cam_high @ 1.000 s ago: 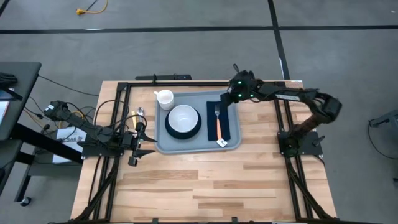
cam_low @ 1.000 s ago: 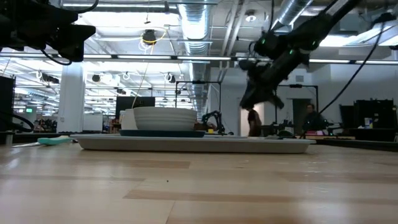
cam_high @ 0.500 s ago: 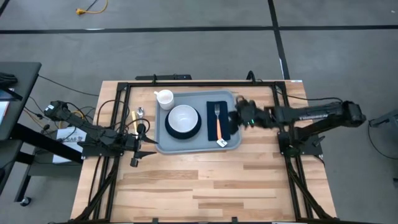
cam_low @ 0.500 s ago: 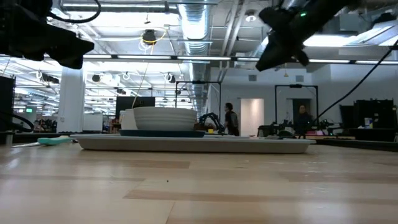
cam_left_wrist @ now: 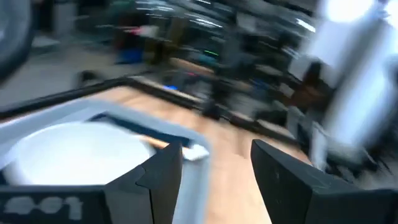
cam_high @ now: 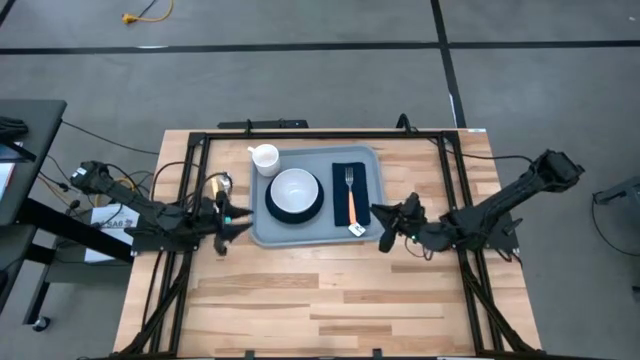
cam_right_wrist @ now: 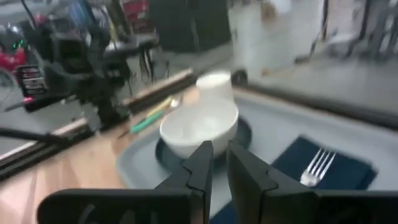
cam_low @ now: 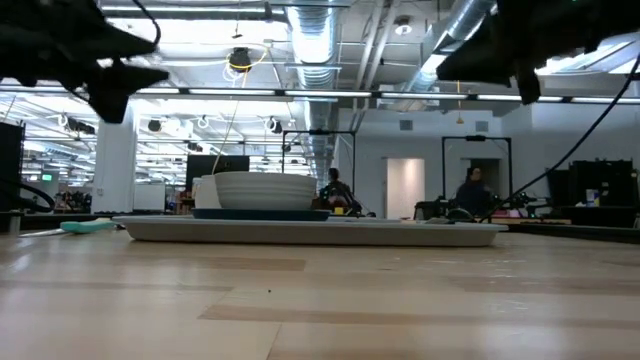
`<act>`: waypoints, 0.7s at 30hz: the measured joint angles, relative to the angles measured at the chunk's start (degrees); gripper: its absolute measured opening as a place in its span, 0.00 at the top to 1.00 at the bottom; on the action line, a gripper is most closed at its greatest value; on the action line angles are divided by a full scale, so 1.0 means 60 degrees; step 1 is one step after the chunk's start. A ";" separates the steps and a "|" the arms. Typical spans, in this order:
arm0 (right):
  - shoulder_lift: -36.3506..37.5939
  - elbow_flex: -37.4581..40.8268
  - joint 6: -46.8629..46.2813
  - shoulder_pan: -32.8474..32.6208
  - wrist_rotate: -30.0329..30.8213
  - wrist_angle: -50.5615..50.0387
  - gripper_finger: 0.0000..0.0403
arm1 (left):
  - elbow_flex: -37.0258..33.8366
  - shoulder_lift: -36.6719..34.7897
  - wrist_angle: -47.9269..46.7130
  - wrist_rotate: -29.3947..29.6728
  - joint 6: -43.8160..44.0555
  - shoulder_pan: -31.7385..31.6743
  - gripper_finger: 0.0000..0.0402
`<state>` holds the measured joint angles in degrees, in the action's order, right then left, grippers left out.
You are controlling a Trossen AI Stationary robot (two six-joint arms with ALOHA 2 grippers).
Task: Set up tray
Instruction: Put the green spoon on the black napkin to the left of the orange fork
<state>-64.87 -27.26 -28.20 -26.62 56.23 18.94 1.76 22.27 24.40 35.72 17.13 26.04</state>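
Now I see the tray (cam_high: 318,232) flat on the desk (cam_high: 330,290); my left tool (cam_high: 226,222) hovers spread beside it, my right tool (cam_high: 388,226) pressed together, empty.

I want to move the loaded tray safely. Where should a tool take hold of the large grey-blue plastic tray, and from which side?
Probably the raised rim of the grey-blue plastic tray, on its right short edge, coming from the right: that edge is bare, with only the dark napkin lying flat nearby.
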 joint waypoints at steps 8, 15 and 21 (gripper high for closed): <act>-0.0006 0.0093 0.1708 -0.0172 0.1396 0.1076 0.91 | 0.1557 0.0988 -0.4223 0.2647 0.5274 -0.0007 0.55; -0.0312 0.0095 0.0355 -0.0123 0.1428 -0.0420 0.91 | 0.4930 0.2432 -1.0626 0.2346 0.8540 -0.0495 0.55; -0.1552 0.0239 -0.0850 -0.0255 0.1472 -0.0648 0.92 | 0.7523 0.4258 -1.5467 0.0922 1.0697 -0.1959 0.55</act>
<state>-74.18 -25.82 -33.30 -28.14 65.06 15.06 46.89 47.82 -68.40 41.25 81.31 14.29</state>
